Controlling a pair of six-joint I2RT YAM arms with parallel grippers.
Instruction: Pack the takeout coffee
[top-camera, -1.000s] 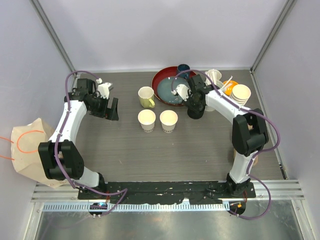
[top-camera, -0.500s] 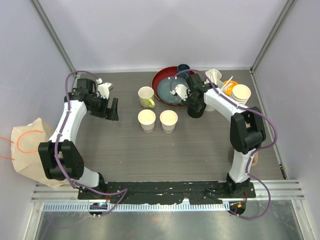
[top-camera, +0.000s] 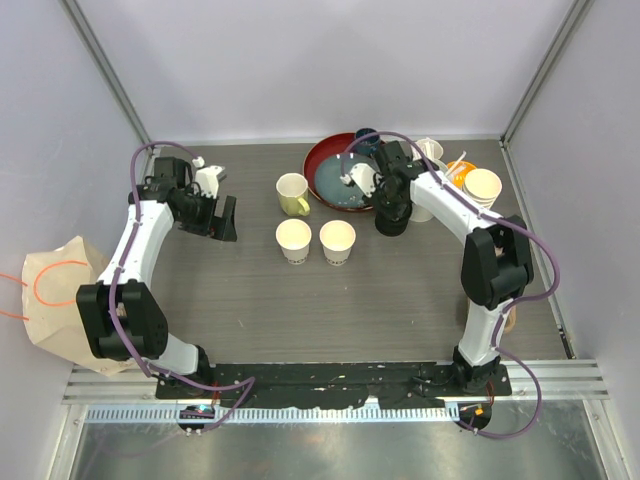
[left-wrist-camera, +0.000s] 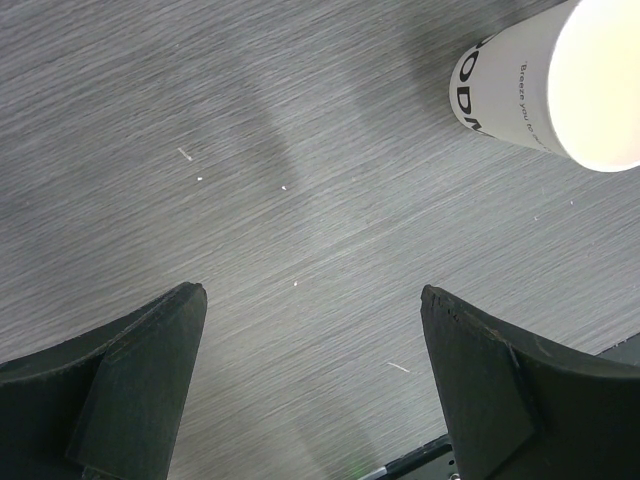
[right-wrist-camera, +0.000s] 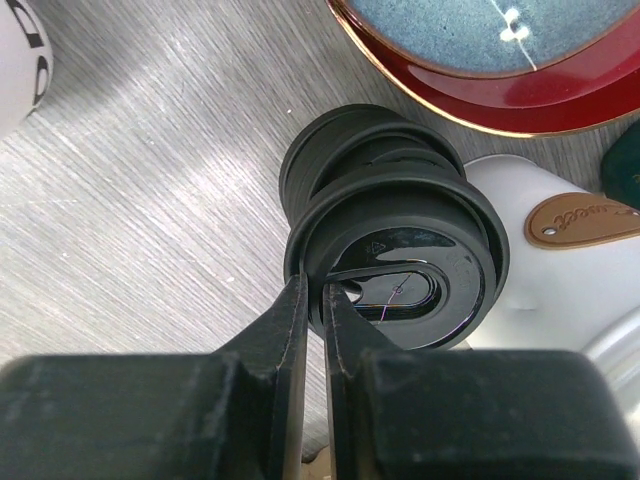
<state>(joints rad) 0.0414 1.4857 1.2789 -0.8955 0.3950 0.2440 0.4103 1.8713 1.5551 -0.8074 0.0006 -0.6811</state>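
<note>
Fingers of the right gripper (right-wrist-camera: 316, 300) are pinched almost together on the near rim of a black lid (right-wrist-camera: 430, 230), one finger inside the rim and one outside. A second black lid (right-wrist-camera: 340, 150) lies just beyond the fingertips, partly hidden by the first. Farther beyond and to the right sits a red plate (right-wrist-camera: 455, 108). The left gripper (left-wrist-camera: 310, 295) has its jaws spread wide over the table (left-wrist-camera: 300, 180) with nothing between them. An open-topped paper cup (left-wrist-camera: 520, 90) stands beyond the right-hand finger. From above, the left cup (top-camera: 294, 240) and the right cup (top-camera: 338, 241) stand side by side between the two grippers.
</note>
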